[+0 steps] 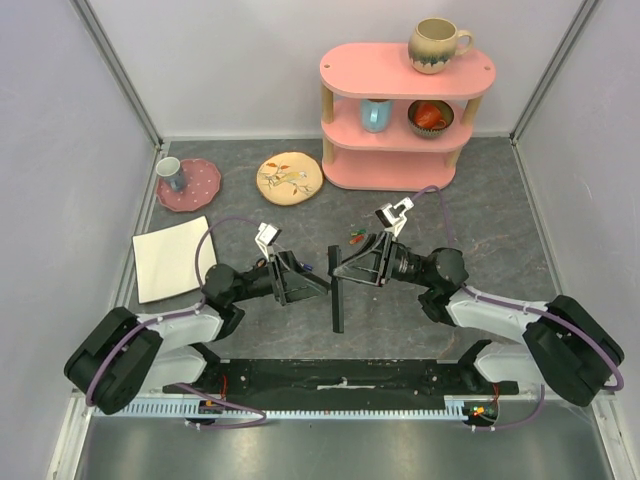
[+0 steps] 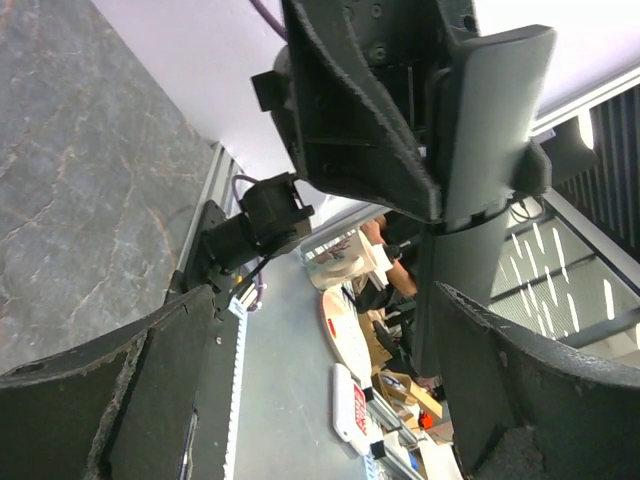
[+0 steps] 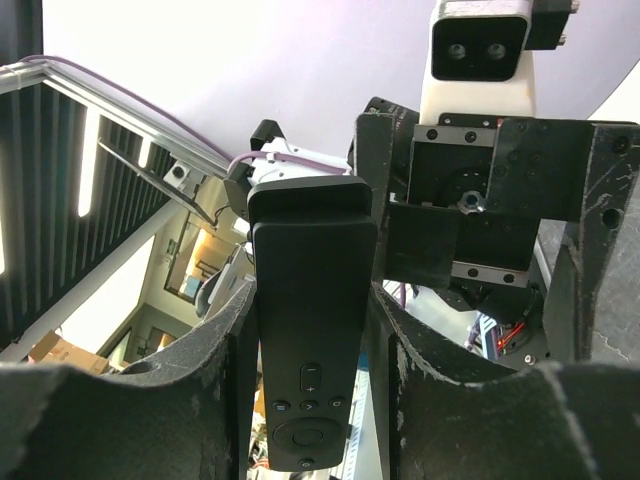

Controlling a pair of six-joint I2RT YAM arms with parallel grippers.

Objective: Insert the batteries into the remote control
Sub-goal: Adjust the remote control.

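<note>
White square plate (image 1: 170,262): flat on the desk (image 1: 490,215), well out to the left of the left jaws.
Pink dotted plate (image 1: 195,188): beyond the left jaws and to their left; a small grey cup (image 1: 170,172) stands on it.
Round patterned plate (image 1: 288,178): on the desk, well beyond the left jaws.
Left jaws: spread wide, with nothing between them. They point across at the right jaws. Their fingers (image 2: 80,400) frame the left wrist view.
Remote control (image 1: 337,300): long black bar between the two sets of jaws. It is just in front of the left jaws and I cannot tell whether it touches them. Its broad back is seen from the left wrist (image 2: 490,130). Its button face (image 3: 312,330) is turned toward the right wrist.
Right jaws: part open, pinching the remote control across its width, one finger on each long edge.
Batteries (image 1: 355,236): small red and green cells lying on the desk just beyond the right jaws, apart from the remote control. Too small to count.
Pink shelf (image 1: 400,75): three tiers, well beyond the right jaws, against the back wall.
Blue cup (image 1: 376,113): middle tier, left side.
Red bowl (image 1: 430,117): middle tier, right side, beside the blue cup.
Speckled mug (image 1: 437,45): top tier, toward the right end.
</note>
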